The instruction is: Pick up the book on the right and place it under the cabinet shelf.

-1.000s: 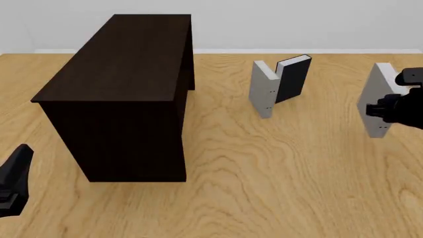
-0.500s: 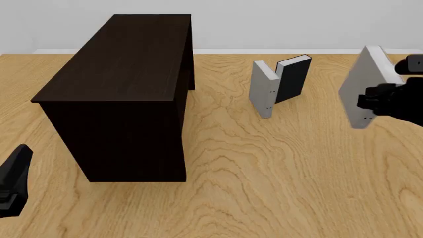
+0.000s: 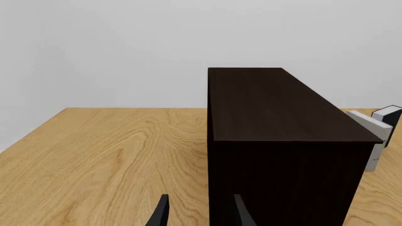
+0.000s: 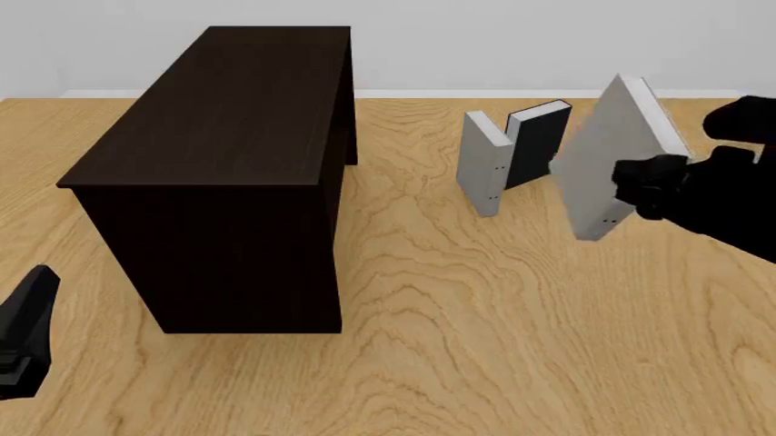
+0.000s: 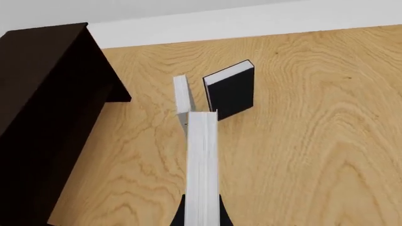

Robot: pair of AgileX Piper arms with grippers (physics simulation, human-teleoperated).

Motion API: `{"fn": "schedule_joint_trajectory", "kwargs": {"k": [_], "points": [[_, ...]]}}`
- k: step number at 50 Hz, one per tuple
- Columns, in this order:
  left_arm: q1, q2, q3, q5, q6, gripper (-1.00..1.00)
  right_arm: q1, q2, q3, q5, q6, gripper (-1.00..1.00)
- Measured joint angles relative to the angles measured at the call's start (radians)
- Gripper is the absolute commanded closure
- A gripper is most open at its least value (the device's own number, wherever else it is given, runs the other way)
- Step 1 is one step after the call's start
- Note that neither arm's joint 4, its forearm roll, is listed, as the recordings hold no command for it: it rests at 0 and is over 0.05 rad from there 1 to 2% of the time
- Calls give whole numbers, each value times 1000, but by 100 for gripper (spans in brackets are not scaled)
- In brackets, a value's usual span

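Now the right gripper (image 4: 641, 188) was clamped on the book (image 4: 610, 166), lifted and tilted; the cabinet shelf (image 4: 231, 163) lay well leftward of its jaws. Left gripper (image 3: 199, 214) stood parted, idle.

Light wooden table (image 4: 485, 318) under dark cabinet shelf (image 4: 231, 163), upright grey book (image 4: 485, 163), black book (image 4: 537, 145).

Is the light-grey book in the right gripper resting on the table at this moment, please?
No, in the front view the book hangs tilted in the right gripper, clear above the table.
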Motion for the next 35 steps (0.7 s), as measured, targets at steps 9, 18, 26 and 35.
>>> {"fn": "schedule_joint_trajectory", "kwargs": {"k": [9,18,26,35], "points": [[0,1,1,-2,1,-100,94,-22,27,-20,94,100],[0,0,-1,1,1,-100,167,-29,49,-52,161,100],[0,-1,-1,1,1,-100,219,-3,71,-113,206,100],[0,-1,-1,2,2,-100,272,51,88,-191,242,100]]}}
